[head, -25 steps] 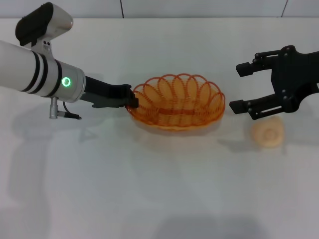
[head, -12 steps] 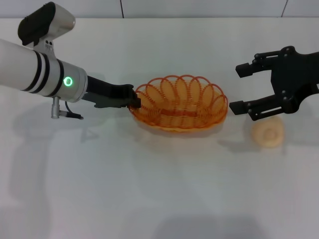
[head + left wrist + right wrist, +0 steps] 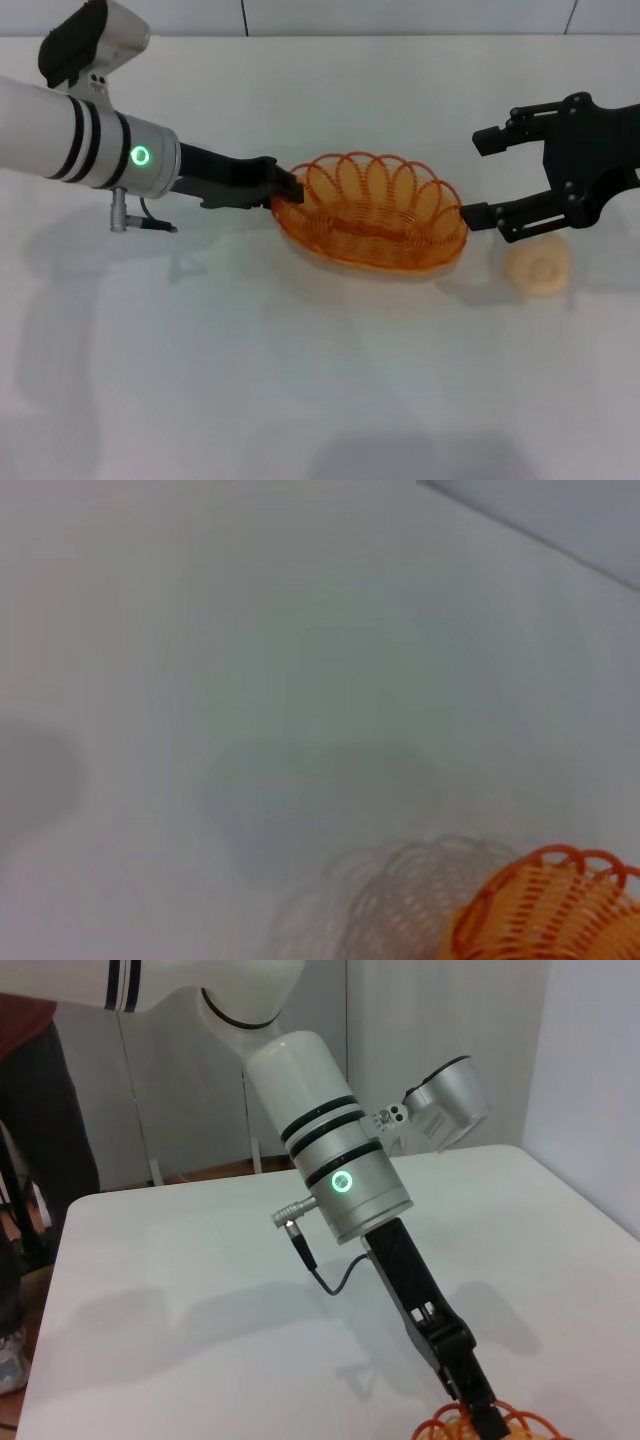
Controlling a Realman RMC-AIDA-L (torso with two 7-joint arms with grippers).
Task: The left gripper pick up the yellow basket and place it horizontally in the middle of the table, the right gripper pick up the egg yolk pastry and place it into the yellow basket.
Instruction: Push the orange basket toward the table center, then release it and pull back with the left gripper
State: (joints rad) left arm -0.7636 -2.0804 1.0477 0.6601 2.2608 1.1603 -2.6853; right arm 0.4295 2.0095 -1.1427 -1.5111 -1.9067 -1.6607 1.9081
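1. The left gripper (image 3: pixel 288 190) is starting to open on the rim of the yellow basket (image 3: pixel 372 213), at the basket's left end. The basket rests on the table (image 3: pixel 300 380). It sits slightly right of the table's middle.
2. The right gripper (image 3: pixel 478 178) hangs with its fingers spread apart and nothing between them, just beside the basket's right end. The egg yolk pastry (image 3: pixel 538 268) lies on the table below that gripper, apart from the basket.
3. Risk: the hold is on one thin wire loop only, so the basket may swing or slip out and land crooked.
4. Risk: the basket's right end is very near the lower finger of the right gripper. I cannot tell from the head view whether they touch. More travel to the right could knock them together.
5. Materials: the basket is an oval of wire with a scalloped looped rim, see-through, probably light and springy. The pastry is round and pale cream, with a dimpled top. It looks soft, so a hard squeeze may crush it.
6. The table is plain, white and smooth, so things may slide on it.
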